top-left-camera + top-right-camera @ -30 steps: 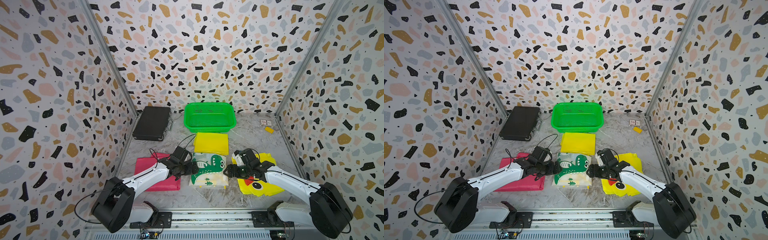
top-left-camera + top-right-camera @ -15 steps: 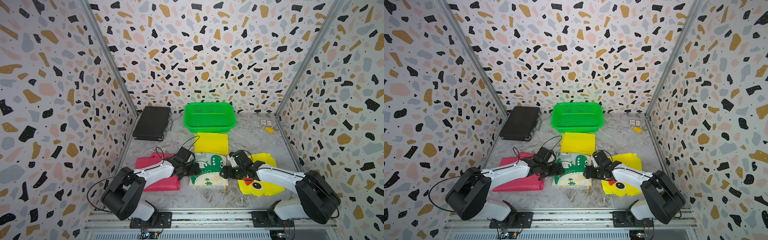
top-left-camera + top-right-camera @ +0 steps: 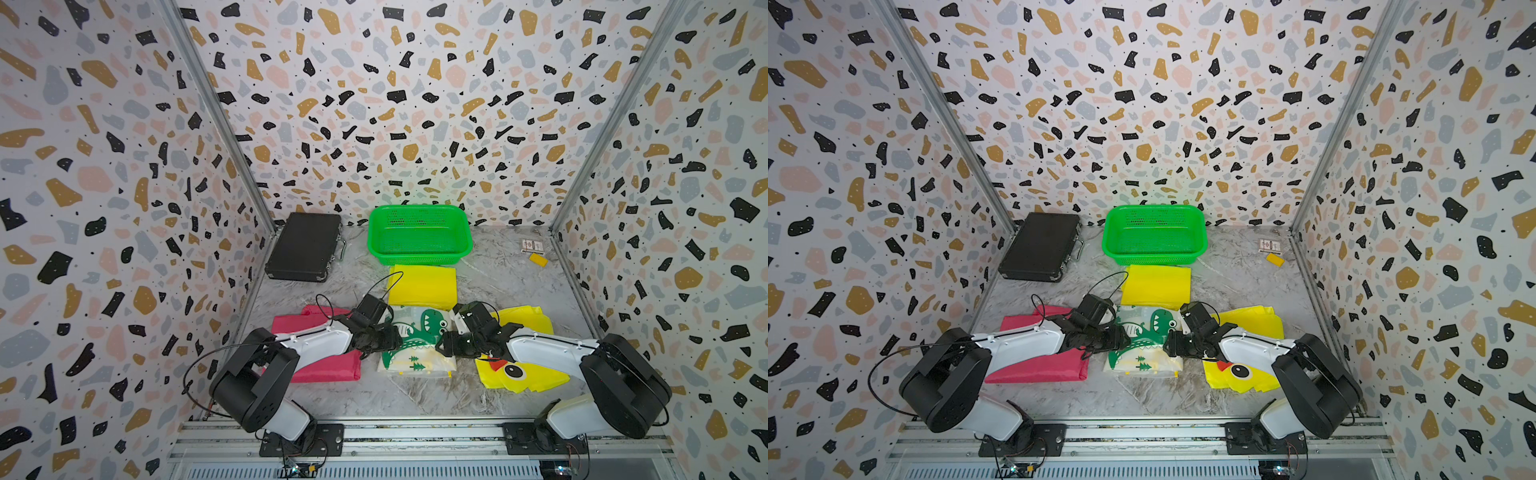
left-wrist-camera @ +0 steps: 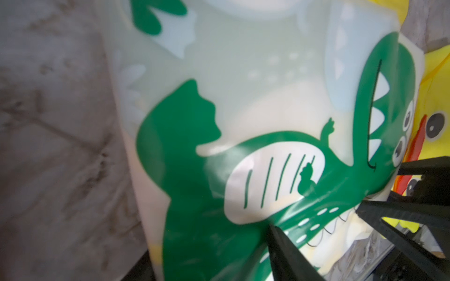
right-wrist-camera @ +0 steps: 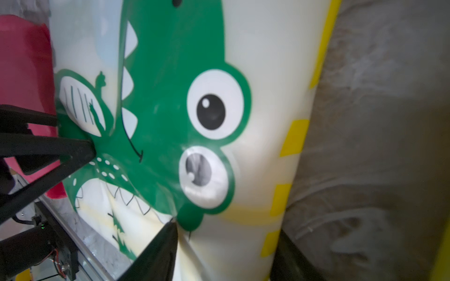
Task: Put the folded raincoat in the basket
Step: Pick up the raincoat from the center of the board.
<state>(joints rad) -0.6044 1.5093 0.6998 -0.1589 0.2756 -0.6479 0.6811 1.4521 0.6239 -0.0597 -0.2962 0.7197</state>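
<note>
The folded raincoat (image 3: 415, 332) (image 3: 1144, 332), cream with a green dinosaur print, lies flat on the marble floor at the front centre. My left gripper (image 3: 392, 338) (image 3: 1121, 336) is at its left edge and my right gripper (image 3: 442, 343) (image 3: 1169, 345) at its right edge. In the left wrist view the raincoat (image 4: 219, 121) sits between the left gripper's (image 4: 209, 243) jaws and puckers at one fingertip. The right wrist view shows the raincoat (image 5: 194, 73) lying the same way between the right gripper's still open jaws. The green basket (image 3: 415, 252) (image 3: 1154, 254) stands empty at the back centre.
A plain yellow folded raincoat (image 3: 422, 286) lies between the dinosaur one and the basket. A pink one (image 3: 324, 368) lies under the left arm, a yellow duck one (image 3: 523, 374) under the right. A black case (image 3: 305, 245) sits back left; a small box (image 3: 533, 246) and yellow block (image 3: 538, 259) back right.
Both grippers have slid in over the dinosaur raincoat's side edges and narrowed their jaws onto it. The raincoat itself has not moved.
</note>
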